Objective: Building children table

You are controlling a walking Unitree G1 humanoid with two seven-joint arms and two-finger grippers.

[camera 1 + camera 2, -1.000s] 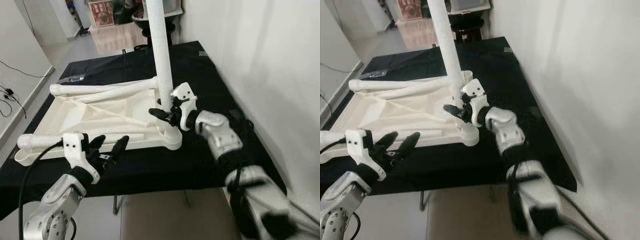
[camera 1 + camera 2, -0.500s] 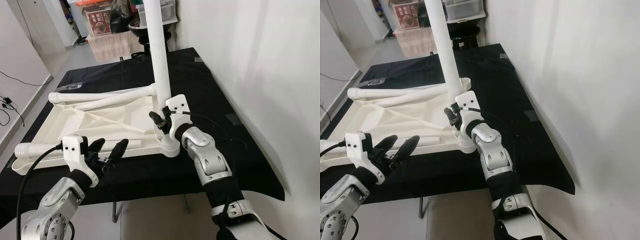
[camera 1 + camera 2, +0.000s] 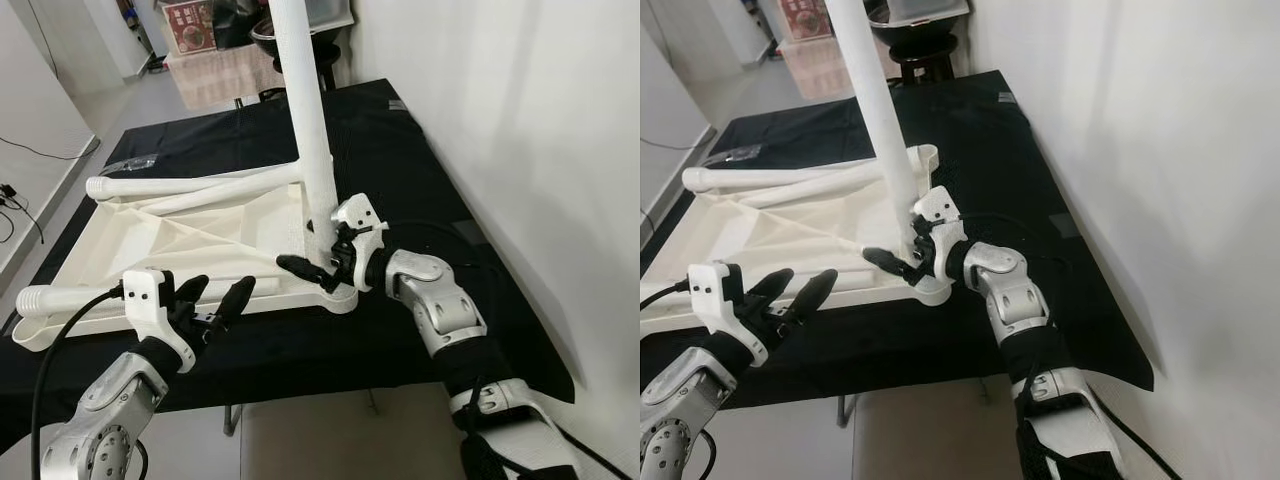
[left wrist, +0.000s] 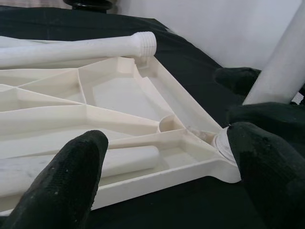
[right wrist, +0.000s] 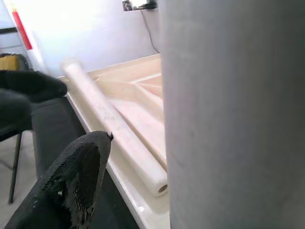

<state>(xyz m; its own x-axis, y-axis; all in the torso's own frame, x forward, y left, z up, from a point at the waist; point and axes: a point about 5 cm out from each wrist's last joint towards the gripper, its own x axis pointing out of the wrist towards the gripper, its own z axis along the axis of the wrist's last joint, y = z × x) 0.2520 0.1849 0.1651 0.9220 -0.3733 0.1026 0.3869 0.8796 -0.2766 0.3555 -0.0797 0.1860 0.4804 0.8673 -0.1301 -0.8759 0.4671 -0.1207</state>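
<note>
Your right gripper sits spread around the upright leg at the tabletop's corner socket, gripping nothing visibly, while your left gripper hovers empty, fingers apart, at its near edge.

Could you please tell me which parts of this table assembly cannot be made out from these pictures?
- Top of the upright leg: cut off by the upper edge of both eye views.
- Joint where that leg meets the tabletop corner: hidden by the right tool in the eye views.
- Second finger of the right tool: hidden behind the leg in the right wrist view.
- Small clear thing on the black cloth: too small to identify.
- Left tool hovers open, touching nothing.
</note>
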